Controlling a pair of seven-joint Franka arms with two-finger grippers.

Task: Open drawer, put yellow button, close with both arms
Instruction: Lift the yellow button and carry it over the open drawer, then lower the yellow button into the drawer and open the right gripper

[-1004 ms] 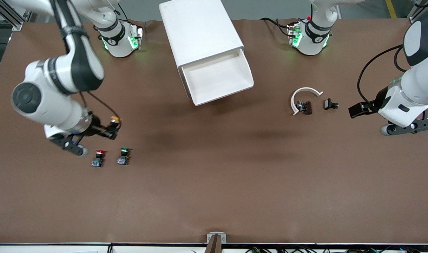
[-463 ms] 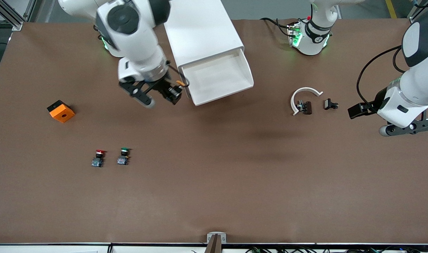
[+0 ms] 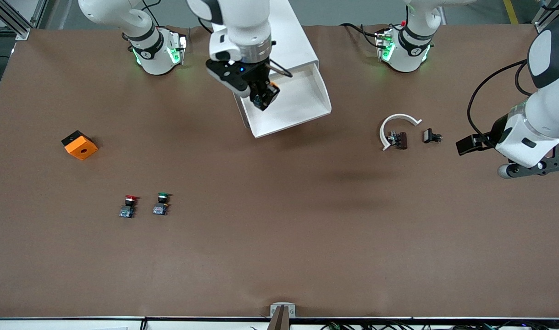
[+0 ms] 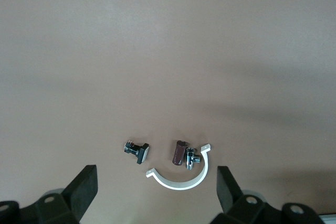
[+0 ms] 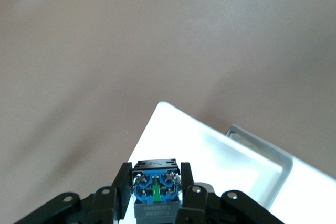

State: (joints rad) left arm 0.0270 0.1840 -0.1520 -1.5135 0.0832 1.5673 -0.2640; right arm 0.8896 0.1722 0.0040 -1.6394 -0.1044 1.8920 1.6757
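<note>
Taking the open drawer as landmark: nearest the front camera, well clear of it toward the right arm's end of the desk, sit the red-capped button and green-capped button, untouched. Toward the left arm's end, the left claw waits with fingers spread above a white curved clip. Over the drawer's tray hangs the right claw, pinching the yellow button by its blue-grey body. The placing step is in hand; next, I judge, lower slightly and release inside the tray before both arms push it shut.
</note>
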